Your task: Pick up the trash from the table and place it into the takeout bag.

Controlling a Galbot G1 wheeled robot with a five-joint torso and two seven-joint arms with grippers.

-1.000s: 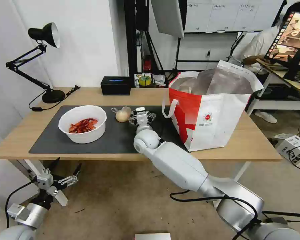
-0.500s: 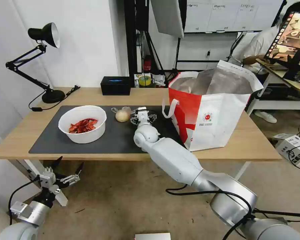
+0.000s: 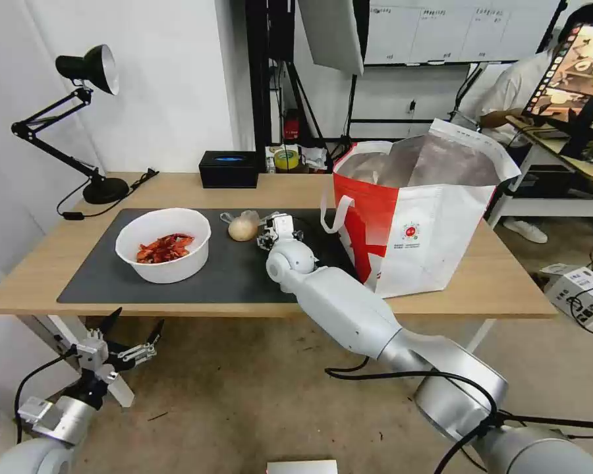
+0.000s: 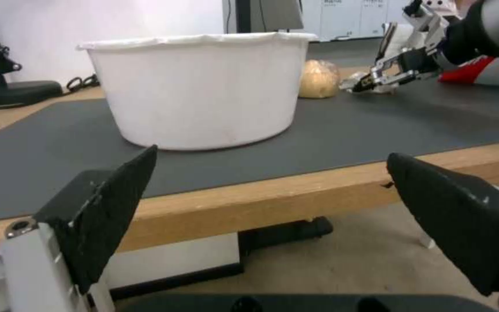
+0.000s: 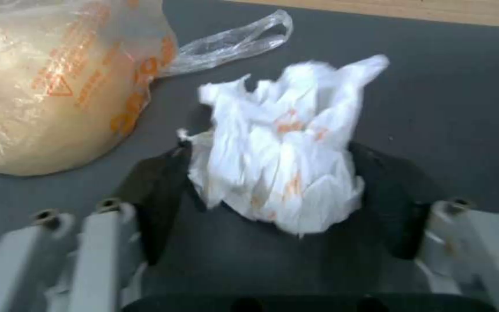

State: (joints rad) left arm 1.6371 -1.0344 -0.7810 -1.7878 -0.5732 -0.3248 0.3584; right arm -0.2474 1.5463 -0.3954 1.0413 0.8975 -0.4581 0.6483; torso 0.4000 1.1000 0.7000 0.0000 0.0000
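The right gripper (image 5: 273, 190) is lowered onto the dark grey mat (image 3: 230, 276) of the table (image 3: 494, 276), and its two black pads (image 5: 157, 190) are pressed against either side of the crumpled white tissue (image 5: 281, 151). The tissue is seen as a loose, creased wad with faint orange stains, bulging up between the pads and resting on the mat. Just beside it lies the clear bag (image 5: 47, 82), printed with orange marks, stretched over a rounded yellowish lump, with a twisted clear tail trailing across the mat behind the tissue. In the head view the same gripper (image 3: 278, 230) is found near the middle of the mat, between the yellowish bag (image 3: 242, 228) and the takeout bag (image 3: 428, 217).

The takeout bag is stood open on the right part of the table, white and red outside, silver foil inside, with a white loop handle hanging toward the gripper. The white round bowl (image 3: 165, 245) with red crayfish shells is set on the left part of the mat.

The left gripper (image 3: 115, 355) is held in front of the table's front edge, its fingers (image 4: 111, 208) spread wide with nothing between them.
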